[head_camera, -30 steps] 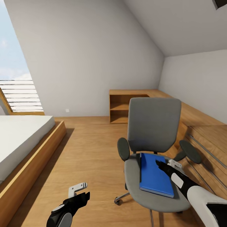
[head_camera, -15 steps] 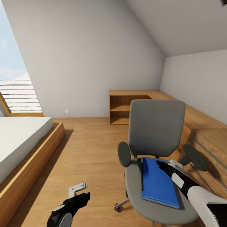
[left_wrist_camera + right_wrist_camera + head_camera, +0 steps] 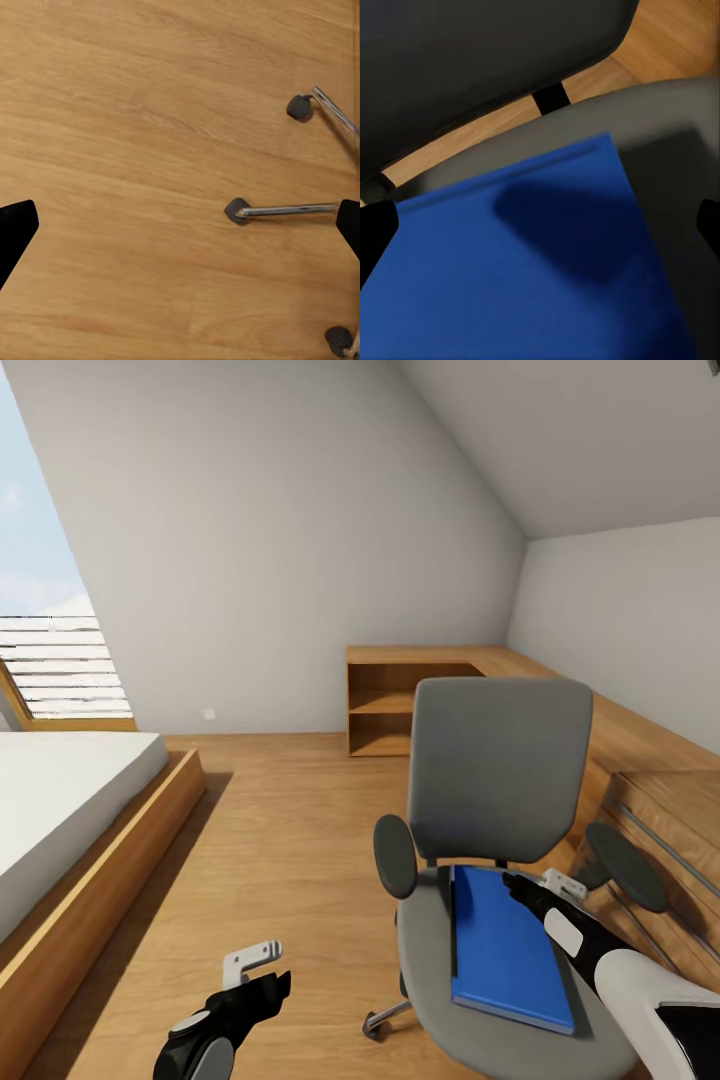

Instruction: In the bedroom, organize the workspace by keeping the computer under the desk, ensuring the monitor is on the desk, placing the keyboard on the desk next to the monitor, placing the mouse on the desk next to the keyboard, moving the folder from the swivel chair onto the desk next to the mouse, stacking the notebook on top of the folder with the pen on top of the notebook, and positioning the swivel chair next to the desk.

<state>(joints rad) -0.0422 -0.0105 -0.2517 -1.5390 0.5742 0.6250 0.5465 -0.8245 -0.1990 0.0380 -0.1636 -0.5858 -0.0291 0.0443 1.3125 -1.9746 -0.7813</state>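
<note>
right fingers point(image 3: 541, 888) spread wide above folder point(image 3: 505, 947) | left fingers point(image 3: 262, 972) wide, idle | folder on swivel chair point(image 3: 493, 780), ungrasped | remaining steps undone

Wooden floor point(image 3: 290, 830) carries the grey swivel chair point(image 3: 490, 790) at near right, castors down; a blue folder point(image 3: 505, 950) lies flat on its seat. Bed point(image 3: 60, 800) sits left.

No readable text, labels or numbers anywhere.

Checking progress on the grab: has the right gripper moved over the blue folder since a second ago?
Not clearly: the right gripper hovers over the same folder corner; the camera barely shifted.
</note>
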